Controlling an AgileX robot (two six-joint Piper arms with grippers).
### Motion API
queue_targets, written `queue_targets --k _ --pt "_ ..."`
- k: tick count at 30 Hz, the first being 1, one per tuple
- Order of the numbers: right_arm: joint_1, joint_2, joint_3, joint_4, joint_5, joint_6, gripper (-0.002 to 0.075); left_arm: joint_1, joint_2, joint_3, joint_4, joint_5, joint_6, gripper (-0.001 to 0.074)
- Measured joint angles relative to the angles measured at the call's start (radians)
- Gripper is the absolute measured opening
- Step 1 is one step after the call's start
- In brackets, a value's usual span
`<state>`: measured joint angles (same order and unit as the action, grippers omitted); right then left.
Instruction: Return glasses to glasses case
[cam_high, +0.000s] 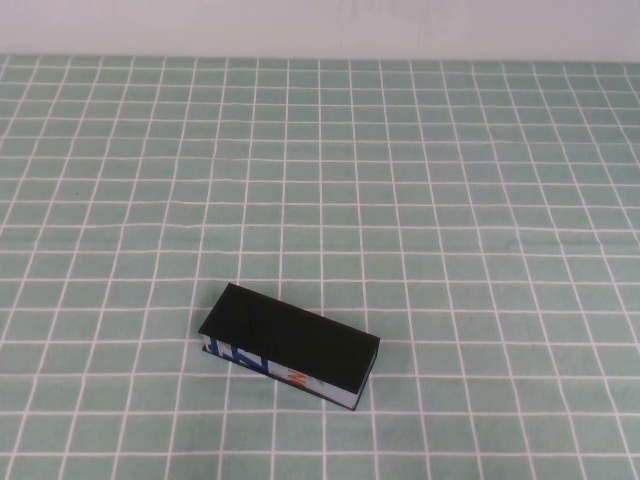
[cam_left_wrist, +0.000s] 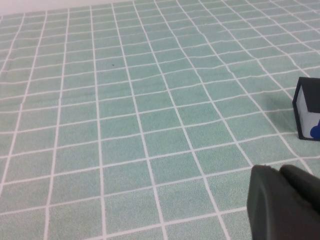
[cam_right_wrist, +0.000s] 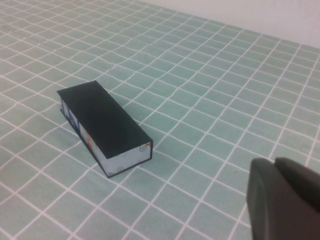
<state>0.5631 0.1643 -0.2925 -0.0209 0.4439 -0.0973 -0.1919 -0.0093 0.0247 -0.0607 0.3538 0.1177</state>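
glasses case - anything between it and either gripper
Nothing visible. The rectangular black glasses case with a white side panel lies closed on bare green checked tablecloth. The left gripper and right gripper each show only at a wrist-view edge, apart from it. No glasses visible.

A matte black, rounded left gripper (cam_left_wrist: 285, 202) is seen in one wrist view; the right gripper (cam_right_wrist: 282, 200) is likewise matte black and rounded.

glasses case (cam_high: 288, 346) on tablecloth (cam_high: 450, 200) | near edge, left of centre (lying flat, lid down)
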Motion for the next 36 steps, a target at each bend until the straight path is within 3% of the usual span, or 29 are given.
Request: queue_targets --k 7,16,22,29,36 --pt "-0.031 0.0 0.0 0.006 0.0 0.0 -0.0013 0.0 0.0 0.0 0.0 0.0 0.0 -0.0002" --pt "-0.406 0.0 0.0 0.014 0.0 0.0 -0.0013 0.0 0.0 0.0 0.0 0.0 0.0 -0.0002" --pt "-0.569 0.0 0.0 0.015 0.0 0.0 -0.0013 0.0 0.0 0.0 0.0 0.0 0.0 -0.0002" --pt "-0.625 0.0 0.017 0.032 -0.007 0.0 -0.0013 0.0 0.0 0.0 0.0 0.0 0.0 -0.0002" --pt "-0.625 0.0 0.209 0.125 -0.155 0.0 -0.0013 0.0 0.0 0.0 0.0 0.0 0.0 -0.0002"
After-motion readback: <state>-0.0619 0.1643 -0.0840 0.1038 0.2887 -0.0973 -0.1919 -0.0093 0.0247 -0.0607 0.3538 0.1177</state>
